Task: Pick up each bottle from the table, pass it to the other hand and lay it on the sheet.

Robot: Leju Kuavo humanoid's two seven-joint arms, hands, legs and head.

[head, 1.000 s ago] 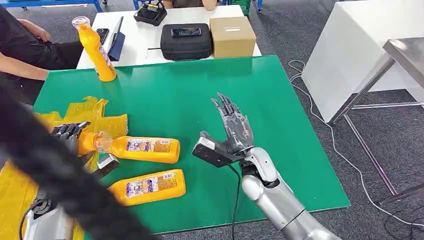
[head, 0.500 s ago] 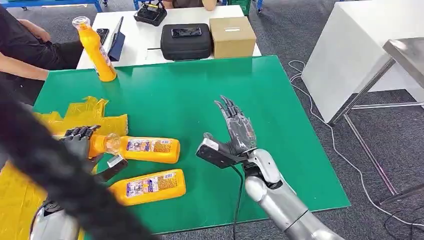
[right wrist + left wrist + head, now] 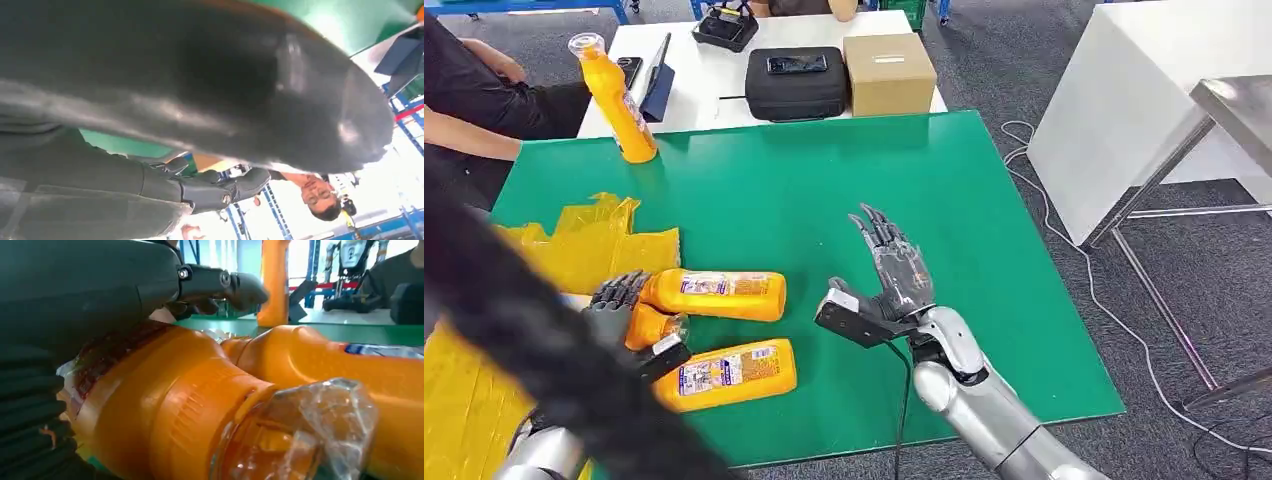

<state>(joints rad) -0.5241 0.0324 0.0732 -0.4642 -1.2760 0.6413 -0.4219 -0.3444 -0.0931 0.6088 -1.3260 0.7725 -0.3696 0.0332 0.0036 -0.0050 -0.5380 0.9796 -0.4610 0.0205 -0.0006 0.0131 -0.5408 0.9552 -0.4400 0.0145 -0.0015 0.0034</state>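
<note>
Four orange bottles show on your green table (image 3: 984,330). One lies on its side at near left, labelled body pointing right, its neck end just beside the left hand; another, body running off left, has its neck and clear cap end at the left hand (image 3: 619,310); call that one the left-hand bottle. From the left wrist cam you see dark fingers (image 3: 220,285) wrapped over that bottle's shoulder w/ the crinkled clear cap (image 3: 310,435) right up at the lens, but the hand is opening to let it go. Whether it's lifted off the table or resting on it, can't tell. 2nd bottle (image 3: 729,372) lies on its side just nearer than the first, parallel, close beside the left wrist. 3rd bottle (image 3: 614,97) stands upright at the far left edge of the table, well apart from both hands. Yellow sheet (image 3: 584,245) is crumpled at the left side of the table, just beyond the left hand. Right hand (image 3: 894,275) hovers mid-table, right of the left-hand bottle, palm turned left, fingers straight and apart, holding nothing. Beyond the green table you've got a white table w/ a black case (image 3: 796,82) and a cardboard box (image 3: 889,72); a person's arm (image 3: 469,135) is at far left.
</note>
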